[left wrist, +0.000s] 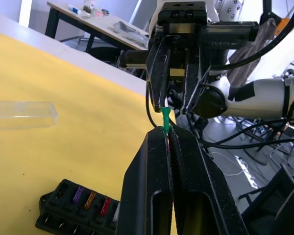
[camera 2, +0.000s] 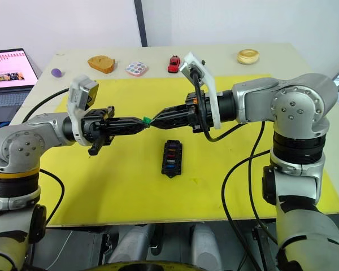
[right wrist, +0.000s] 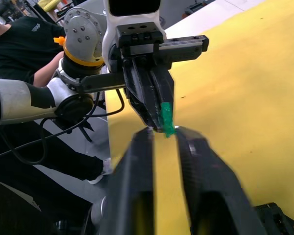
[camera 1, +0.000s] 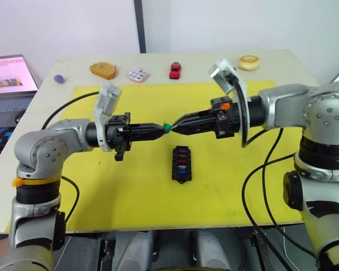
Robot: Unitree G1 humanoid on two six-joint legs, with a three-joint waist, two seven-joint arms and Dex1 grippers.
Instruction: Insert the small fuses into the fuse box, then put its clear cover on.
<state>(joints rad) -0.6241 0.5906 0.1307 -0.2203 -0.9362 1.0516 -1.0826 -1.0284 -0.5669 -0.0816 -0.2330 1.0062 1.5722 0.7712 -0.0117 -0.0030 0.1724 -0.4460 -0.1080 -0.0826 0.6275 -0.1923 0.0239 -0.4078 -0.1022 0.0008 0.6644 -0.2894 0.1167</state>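
While the two arms are meeting tip to tip above the yellow mat (camera 1: 101, 186), the step in hand looks to me like a hand-over of the green fuse (camera 1: 167, 126) so it can be turned the right way for its slot. To do it well, the receiving hand should be closing squarely on the coloured body, leaving the blades free, and the giving hand should be letting go only once that grip is firm; a piece this small and slick could flick away if both are pulling at once.

On the left, the left hand (camera 1: 161, 128) is pinching the green fuse between closed fingers (left wrist: 159, 161), the piece sticking out past their tips. To the right of it, the right hand (camera 1: 175, 126) is bracketing the same fuse with its fingers (right wrist: 191, 147) parted a little; whether they are touching it I cannot tell.

Below the meeting point, the fuse box (camera 1: 182, 164) is lying flat on the mat with several coloured fuses already seated. The clear cover (left wrist: 22, 115) is lying on the mat too, apart from the box.
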